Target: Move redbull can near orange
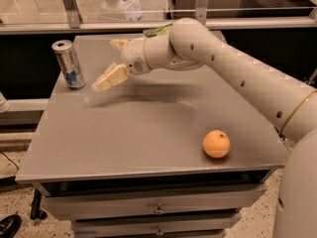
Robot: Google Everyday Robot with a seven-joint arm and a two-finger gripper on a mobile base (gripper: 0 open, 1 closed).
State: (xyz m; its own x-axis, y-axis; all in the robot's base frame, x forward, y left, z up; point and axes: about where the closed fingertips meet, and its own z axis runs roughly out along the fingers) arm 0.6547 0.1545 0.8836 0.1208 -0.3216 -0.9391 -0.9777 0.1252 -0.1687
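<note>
The redbull can point(69, 64) stands upright at the far left of the grey table point(129, 138); it is silver with blue and red markings low down. The orange point(216, 144) rests near the table's front right corner, far from the can. My gripper point(105, 65) hovers above the table just right of the can. It is open and empty, with one cream finger point(112, 77) pointing down-left toward the can and the other higher up behind it. The white arm reaches in from the right.
A green object point(157, 31) lies at the table's back edge, mostly hidden behind the arm. Drawers point(158, 211) sit under the tabletop. A metal rail and glass panel run behind the table, with a white base point(121, 5) beyond.
</note>
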